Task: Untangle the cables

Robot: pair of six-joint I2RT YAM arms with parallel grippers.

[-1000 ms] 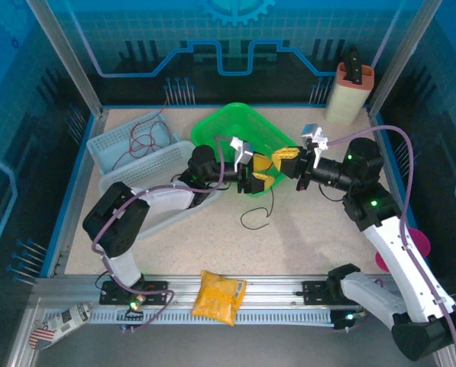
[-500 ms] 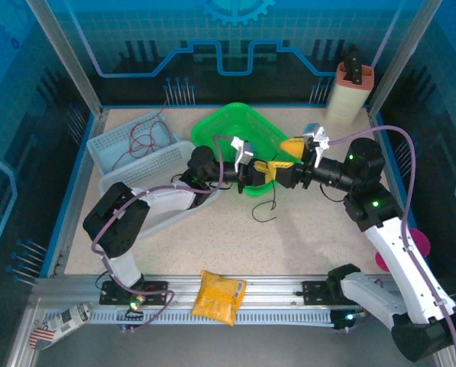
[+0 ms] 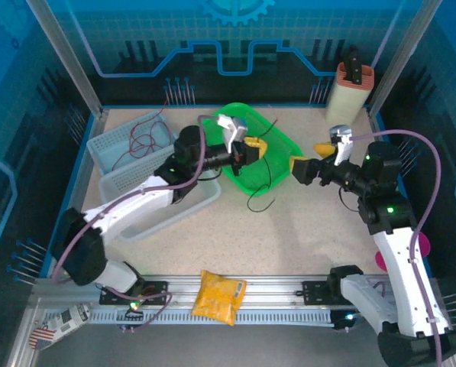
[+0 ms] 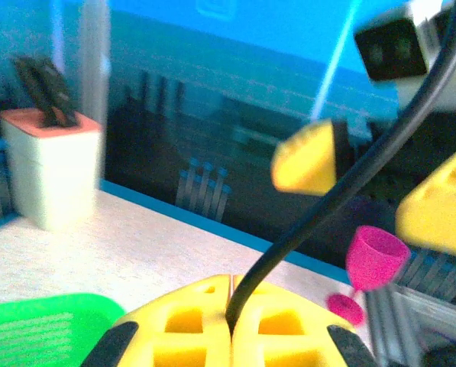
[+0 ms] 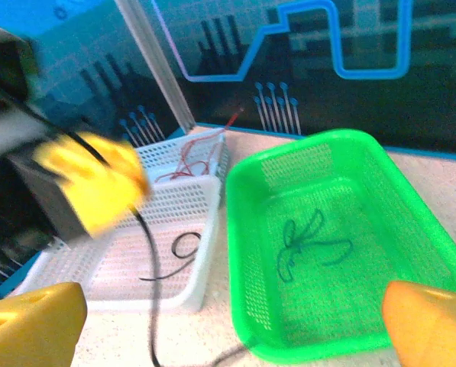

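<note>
My left gripper [image 3: 252, 148] hangs over the green basket [image 3: 282, 136], shut on a black cable [image 3: 260, 197] that drops from it and curls on the table. In the left wrist view the yellow fingers [image 4: 189, 317] meet around the black cable [image 4: 289, 237]. My right gripper [image 3: 312, 159] stands open to the right of the basket, with nothing in it. Its wrist view shows the left gripper [image 5: 90, 180] blurred, the black cable [image 5: 153, 294] hanging from it, and a dark cable [image 5: 312, 243] lying in the green basket [image 5: 247, 252].
A red cable [image 3: 140, 141] lies in the light blue basket [image 3: 105, 145]. Another black cable [image 5: 178, 252] lies in the white basket [image 3: 140, 200]. A white and salmon container [image 3: 348, 93] stands far right, a pink cup [image 3: 423, 245] by the right arm. A yellow bag [image 3: 218, 297] lies at the near rail.
My left gripper has risen and moved back over the green basket, taking the black cable with it. My right gripper has pulled away to the right.
</note>
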